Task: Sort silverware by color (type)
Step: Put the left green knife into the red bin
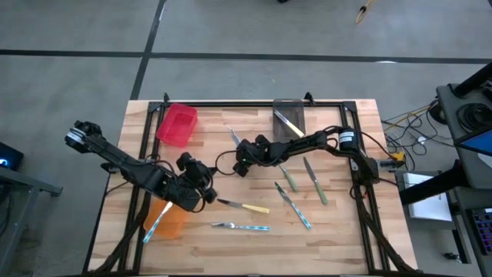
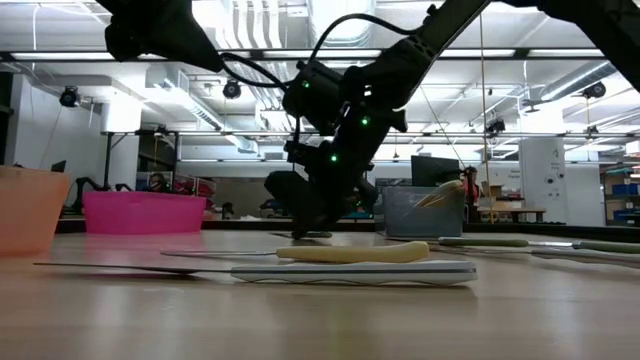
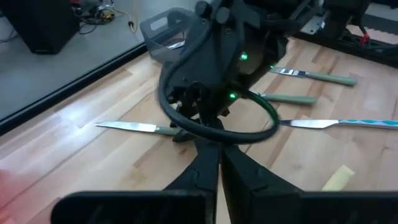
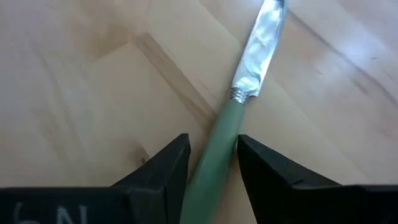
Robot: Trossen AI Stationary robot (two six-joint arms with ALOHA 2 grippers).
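My right gripper (image 1: 240, 160) is low over the table's middle, open, its fingers on either side of the green handle (image 4: 214, 155) of a knife whose blade (image 4: 261, 43) lies flat on the wood. My left gripper (image 1: 204, 190) is shut and empty, above the table beside the orange bin (image 1: 165, 219), which holds a light-blue knife. A yellow-handled knife (image 1: 247, 207) and a light-blue one (image 1: 242, 227) lie near the front. Two green knives (image 1: 289, 178) (image 1: 316, 182) and another light-blue knife (image 1: 296, 208) lie to the right. A yellow knife rests in the grey bin (image 1: 289, 115). My right gripper comes down from above with its fingers across the green handle, near the blade end. One finger (image 4: 249, 155) stands right at the handle's side and the other (image 4: 174, 158) shows a gap. I cannot tell whether it touches. The knife lies flat on the table.
A red bin (image 1: 177, 124) stands at the table's far left, the grey bin at the far middle, the orange bin at the near left. The two arms are close together at the table's middle. Bare wood shows near the right front corner (image 1: 346, 238).
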